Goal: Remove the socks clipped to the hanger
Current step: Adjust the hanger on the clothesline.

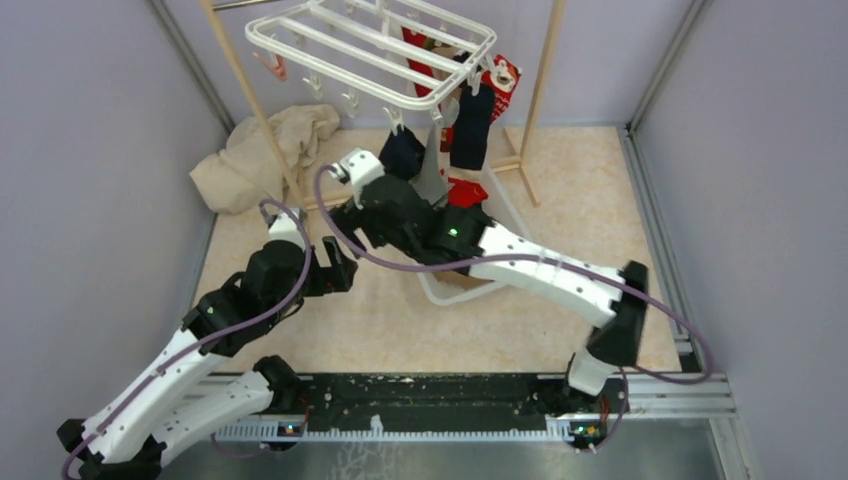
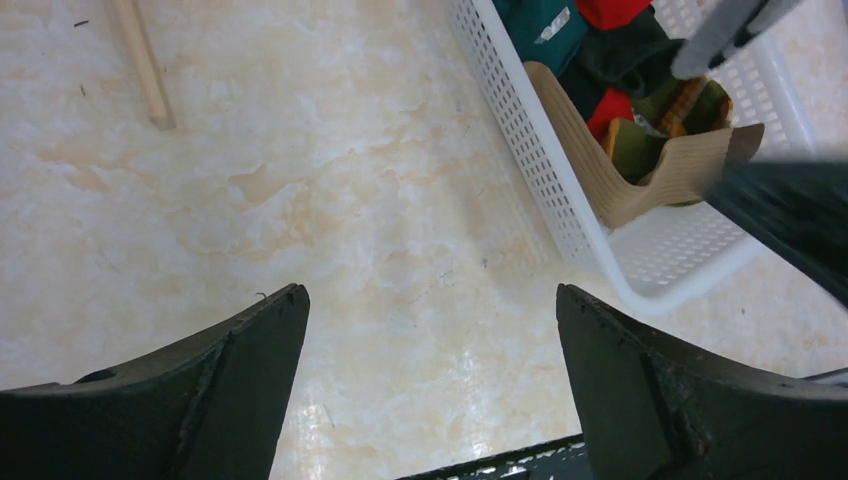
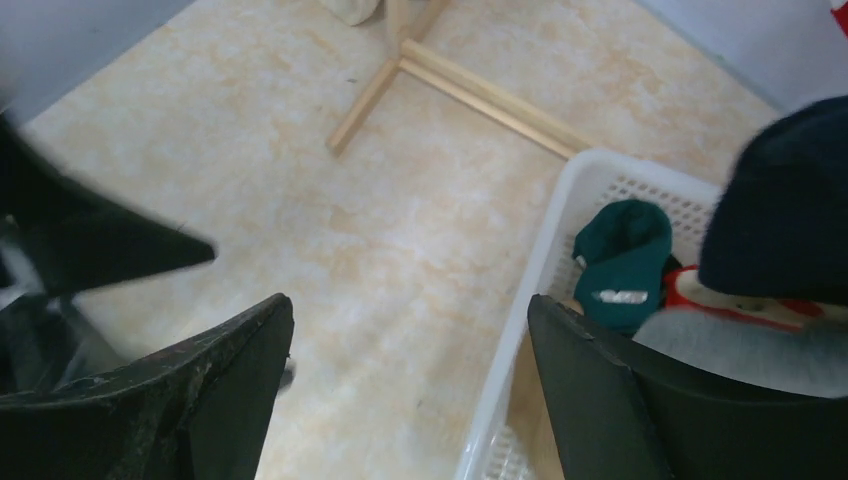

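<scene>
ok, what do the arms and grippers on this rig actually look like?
Left arm and right arm: white link shells, black joint housings, one green status light each. A mauve cable loops loosely along each arm. Left gripper and right gripper: broad black jaws, curved, tapering to the tips, matte and scuffed.

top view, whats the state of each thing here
hanger: hung between wooden poles
socks: some clipped on hanger, some in basket
basket: partly filled with socks
left gripper: open, empty
right gripper: open, empty
beige cloth: crumpled in a heap
</scene>
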You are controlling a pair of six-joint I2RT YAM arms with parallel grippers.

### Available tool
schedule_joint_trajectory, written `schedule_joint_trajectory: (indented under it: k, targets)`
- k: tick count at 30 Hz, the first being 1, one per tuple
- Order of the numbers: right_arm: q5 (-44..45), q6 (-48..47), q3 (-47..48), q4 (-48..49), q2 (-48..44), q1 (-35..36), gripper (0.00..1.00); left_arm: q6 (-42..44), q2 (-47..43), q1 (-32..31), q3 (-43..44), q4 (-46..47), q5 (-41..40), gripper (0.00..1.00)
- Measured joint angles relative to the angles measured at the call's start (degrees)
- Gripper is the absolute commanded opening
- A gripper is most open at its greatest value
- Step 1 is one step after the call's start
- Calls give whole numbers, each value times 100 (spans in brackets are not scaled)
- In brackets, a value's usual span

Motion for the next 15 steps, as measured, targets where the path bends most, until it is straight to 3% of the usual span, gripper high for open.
schedule_joint_trajectory:
  k: [8,10,15]
  targets:
    - [-656,568,-1690,254,-2730,-44,88,2,238,20,15,175,57,99]
    - [-667,732,-1982,286,-3322,-387,88,4,273,20,15,219,81,99]
    - [-817,1165,-2710,417,-4194,-2170,87,15,404,20,17,313,151,99]
